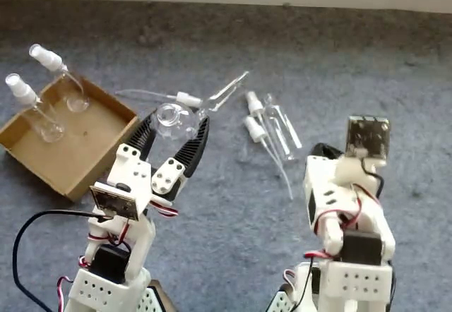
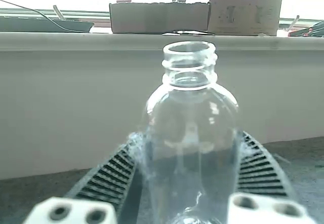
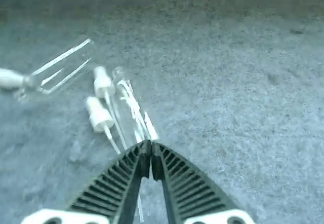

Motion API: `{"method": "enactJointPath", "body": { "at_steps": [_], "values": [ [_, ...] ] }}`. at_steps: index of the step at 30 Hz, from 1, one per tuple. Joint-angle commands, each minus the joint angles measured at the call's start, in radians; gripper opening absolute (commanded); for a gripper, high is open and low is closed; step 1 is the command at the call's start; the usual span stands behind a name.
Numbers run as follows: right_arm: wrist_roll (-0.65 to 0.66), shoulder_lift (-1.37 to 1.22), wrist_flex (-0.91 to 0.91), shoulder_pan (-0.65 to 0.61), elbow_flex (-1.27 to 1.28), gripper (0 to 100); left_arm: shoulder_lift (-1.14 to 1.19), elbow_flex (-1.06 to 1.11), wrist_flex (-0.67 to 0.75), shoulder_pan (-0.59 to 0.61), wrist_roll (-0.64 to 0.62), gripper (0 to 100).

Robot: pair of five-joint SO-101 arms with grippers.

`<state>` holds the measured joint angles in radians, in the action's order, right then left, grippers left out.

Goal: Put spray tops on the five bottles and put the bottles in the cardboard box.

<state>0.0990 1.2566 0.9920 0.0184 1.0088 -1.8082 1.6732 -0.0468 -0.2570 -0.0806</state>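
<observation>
my left tool (image 1: 176,125) is clamped on an open-necked bottle (image 2: 191,148), centre-left of the high view; right tool (image 3: 151,150) pinched closed, empty, near two loose spray tops (image 3: 99,100); cardboard box (image 1: 88,139) upper left, two capped bottles (image 1: 42,114) inside

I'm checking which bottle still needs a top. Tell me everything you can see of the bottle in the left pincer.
The bottle is clear and looks empty, likely plastic, with a round body, sloping shoulders and a short threaded neck. Its mouth is open, with nothing screwed onto it. It is upright, clamped at the body between the black ribbed fingers of the left pincer, close beside the cardboard box. Its base is clear of the carpet.
</observation>
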Motion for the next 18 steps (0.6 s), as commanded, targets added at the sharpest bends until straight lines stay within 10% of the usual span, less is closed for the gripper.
{"method": "enactJointPath", "body": {
  "at_steps": [1,18],
  "values": [
    [0.074,-0.260,0.068,-0.108,-0.186,1.1,0.002,0.007,0.025,-0.008,0.006,12],
    [0.210,-1.082,0.110,-0.259,-0.734,3.0,-0.005,0.024,-0.161,-0.002,0.008,12]
  ]
}}
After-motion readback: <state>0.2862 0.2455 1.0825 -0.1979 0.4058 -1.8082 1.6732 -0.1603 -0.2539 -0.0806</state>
